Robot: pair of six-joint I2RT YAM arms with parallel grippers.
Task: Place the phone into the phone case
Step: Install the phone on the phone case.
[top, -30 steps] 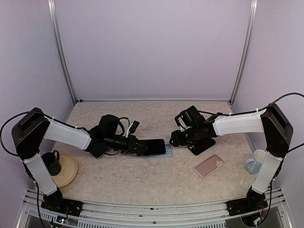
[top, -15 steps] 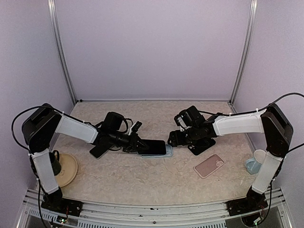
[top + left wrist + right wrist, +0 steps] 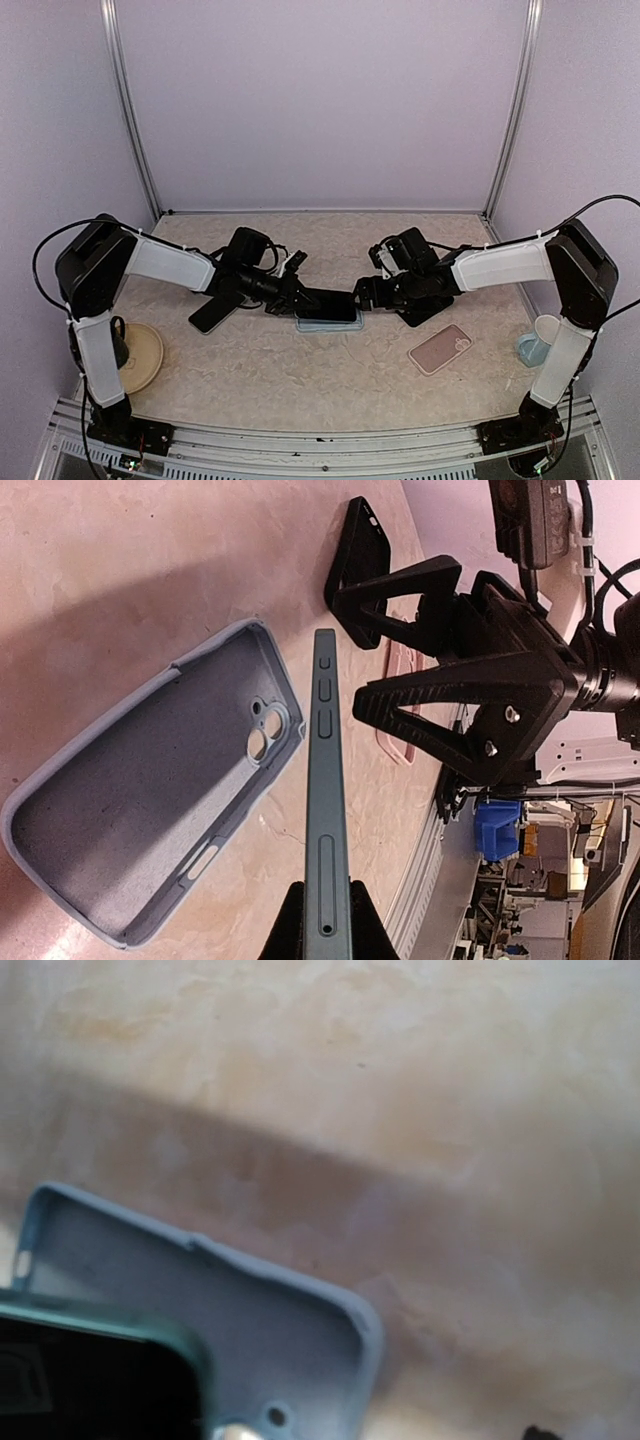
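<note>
My left gripper [image 3: 300, 298] is shut on the dark teal phone [image 3: 335, 304] and holds it just above the open light blue phone case [image 3: 322, 326], which lies on the table. In the left wrist view the phone [image 3: 326, 780] is edge-on between my fingertips [image 3: 285, 930], with the case [image 3: 150, 810] to its left, inside up. My right gripper [image 3: 363, 293] is open at the phone's far end; it shows in the left wrist view [image 3: 350, 645] too. The right wrist view shows the case corner [image 3: 260, 1300] and a phone corner [image 3: 90, 1380] over it.
A black phone case [image 3: 213, 313] lies left of the left gripper and another [image 3: 428, 308] under the right arm. A pink case [image 3: 440, 349] lies front right. A mug [image 3: 108, 343] stands on a plate [image 3: 145, 360] at the left, and a cup [image 3: 537, 343] at the right.
My left gripper has reached further right with the phone, which now sits over the blue case. My right gripper has opened wider at the phone's end.
</note>
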